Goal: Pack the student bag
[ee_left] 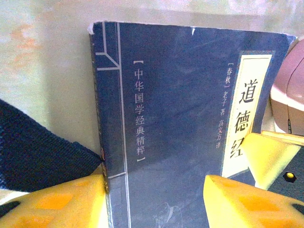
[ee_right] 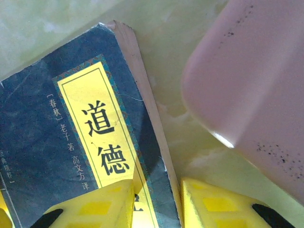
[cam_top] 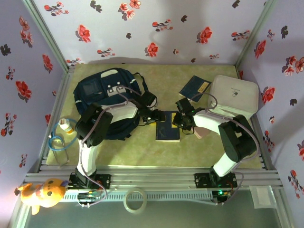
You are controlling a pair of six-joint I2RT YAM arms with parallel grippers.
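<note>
Floral walls [cam_top: 166, 28] are enclosing a yellow-green table [cam_top: 137, 152]. The bag [cam_top: 107, 90] is lying at the back left of the table. A blue book [cam_top: 167, 133] is lying flat at centre, just right of the bag. The left gripper [ee_left: 154, 194] is reaching over the book's spine, jaws spread wide. The right gripper [ee_right: 156, 202] is straddling the book's page edge, jaws narrowly apart, with 1 pink object [ee_right: 251, 85] sitting just beside it.

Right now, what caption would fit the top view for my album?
Left end effector and right end effector meet above a blue book beside the bag.
</note>
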